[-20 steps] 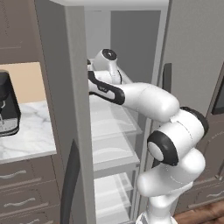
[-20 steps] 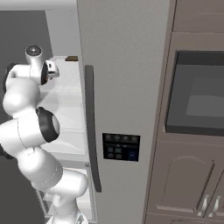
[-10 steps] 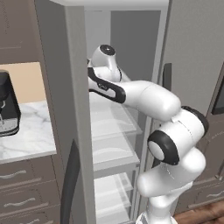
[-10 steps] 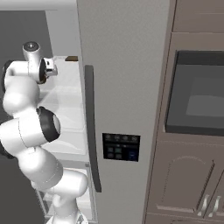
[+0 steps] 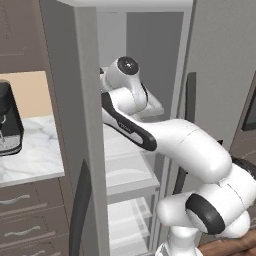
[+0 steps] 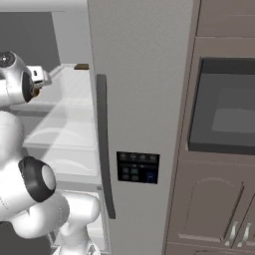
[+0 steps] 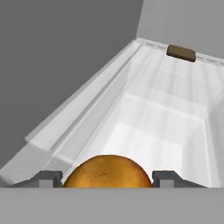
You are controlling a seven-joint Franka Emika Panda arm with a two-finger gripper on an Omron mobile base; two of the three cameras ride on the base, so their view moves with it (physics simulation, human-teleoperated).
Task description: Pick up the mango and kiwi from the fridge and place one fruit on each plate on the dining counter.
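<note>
One mango [image 7: 107,171] sits right between my gripper [image 7: 107,177] fingers [image 7: 49,178], and they press on both of its sides, so I am holding it tight. My arm reaches into the open fridge [image 5: 145,65], with the hand over a white shelf [image 7: 153,127]. Far ahead of the gripper, at the back of that shelf, lies a small brown block [image 7: 181,53].
</note>
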